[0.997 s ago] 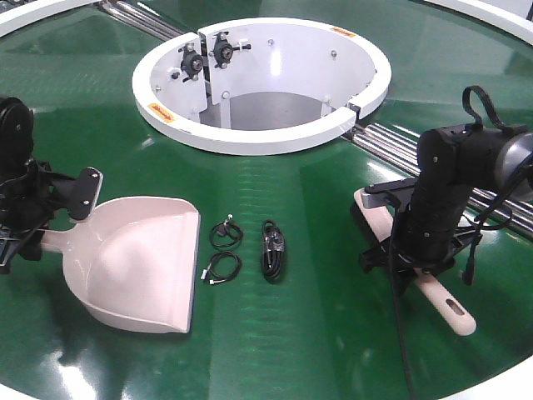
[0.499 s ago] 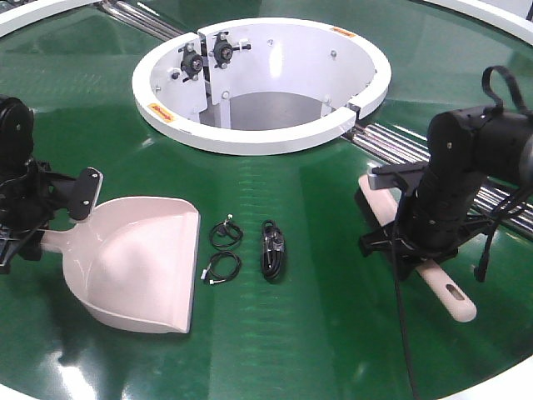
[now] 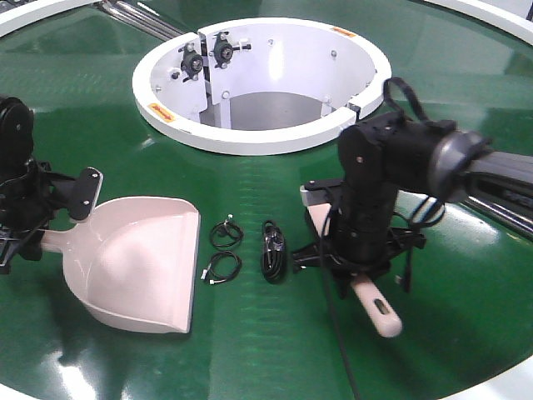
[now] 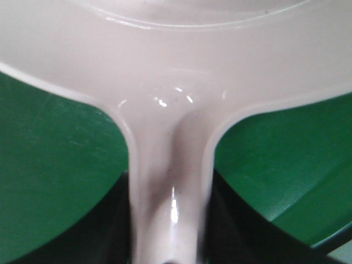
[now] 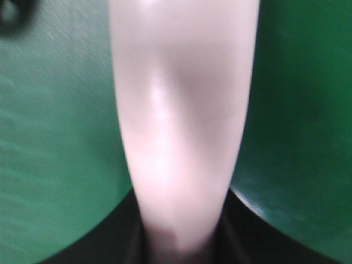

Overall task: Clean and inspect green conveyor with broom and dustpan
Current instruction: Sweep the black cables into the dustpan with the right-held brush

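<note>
Left gripper [image 3: 37, 227] clamps the dustpan [image 3: 141, 262] at 9 o'clock, right gripper [image 3: 354, 262] the broom [image 3: 380, 310] at 3 (cables [image 3: 273, 248] between).

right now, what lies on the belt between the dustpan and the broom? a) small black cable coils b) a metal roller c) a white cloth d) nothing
a: small black cable coils lie on the green belt, between the dustpan and the broom.

Bright overhead glare streaks the glossy green conveyor [image 3: 275, 350]; the right wrist view is blurred.
</note>
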Robot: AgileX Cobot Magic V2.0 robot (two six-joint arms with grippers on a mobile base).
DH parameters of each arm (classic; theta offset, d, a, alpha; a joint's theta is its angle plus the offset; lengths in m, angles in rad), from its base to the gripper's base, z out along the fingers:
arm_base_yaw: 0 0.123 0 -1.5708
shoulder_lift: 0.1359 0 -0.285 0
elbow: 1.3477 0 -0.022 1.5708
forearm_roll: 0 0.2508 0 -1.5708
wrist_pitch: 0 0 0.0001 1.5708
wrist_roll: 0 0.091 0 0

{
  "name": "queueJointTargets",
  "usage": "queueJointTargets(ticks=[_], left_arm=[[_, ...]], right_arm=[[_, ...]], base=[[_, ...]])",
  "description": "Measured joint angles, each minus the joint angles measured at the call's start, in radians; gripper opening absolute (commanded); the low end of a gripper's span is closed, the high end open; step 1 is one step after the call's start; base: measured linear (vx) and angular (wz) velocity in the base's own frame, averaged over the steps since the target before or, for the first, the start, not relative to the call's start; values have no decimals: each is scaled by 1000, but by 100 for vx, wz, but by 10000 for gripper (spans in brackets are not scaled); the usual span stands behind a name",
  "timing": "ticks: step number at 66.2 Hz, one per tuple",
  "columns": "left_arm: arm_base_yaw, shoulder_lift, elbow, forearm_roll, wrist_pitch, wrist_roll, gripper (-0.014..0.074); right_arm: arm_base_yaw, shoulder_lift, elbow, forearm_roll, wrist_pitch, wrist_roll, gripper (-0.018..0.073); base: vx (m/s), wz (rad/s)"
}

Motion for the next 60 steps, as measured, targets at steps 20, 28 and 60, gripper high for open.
queueJointTargets(ticks=[20, 28, 60], left_arm=[[0, 0, 0, 0, 0, 0, 3], [0, 0, 0, 0, 0, 0, 3], [0, 0, 0, 0, 0, 1, 3]], right_arm=[[55, 103, -132, 31, 1, 63, -6], [85, 142, -153, 54, 2, 90, -4], [205, 322, -456, 216, 14, 100, -4]], base=[[0, 0], [0, 0], [0, 0]])
